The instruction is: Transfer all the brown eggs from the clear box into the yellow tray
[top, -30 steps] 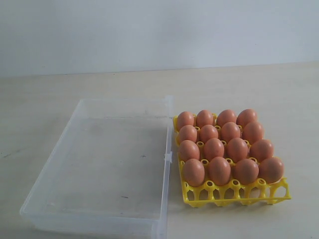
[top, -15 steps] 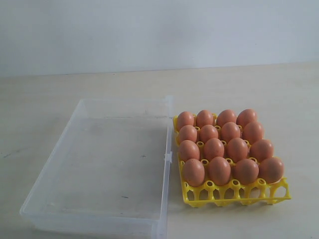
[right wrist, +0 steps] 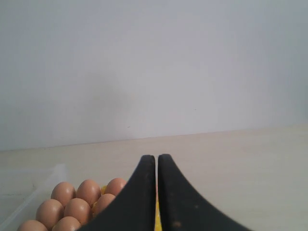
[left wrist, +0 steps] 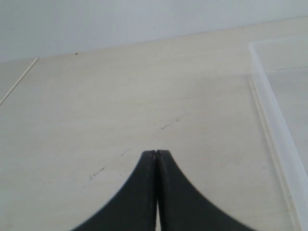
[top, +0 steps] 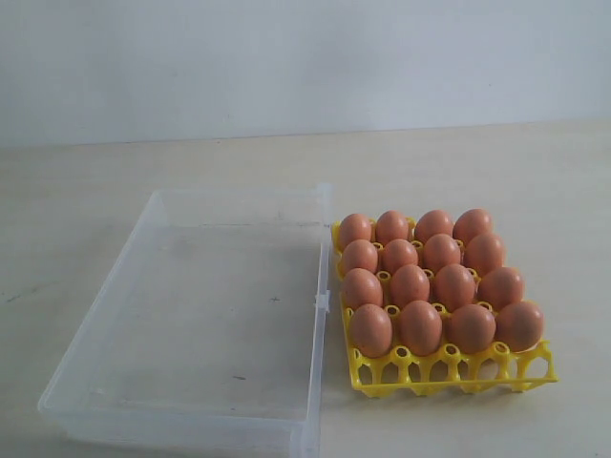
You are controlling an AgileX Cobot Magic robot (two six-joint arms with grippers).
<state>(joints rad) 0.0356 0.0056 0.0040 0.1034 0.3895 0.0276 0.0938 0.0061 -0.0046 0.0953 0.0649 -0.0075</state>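
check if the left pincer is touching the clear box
Apart. The left wrist view shows the left pincer shut over bare table, with tabletop visible between it and the wall of the clear box.

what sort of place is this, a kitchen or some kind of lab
Probably a robot test bench rather than a kitchen: a bare pale table against a blank white wall, with just a clear box and a yellow tray filled with brown eggs.
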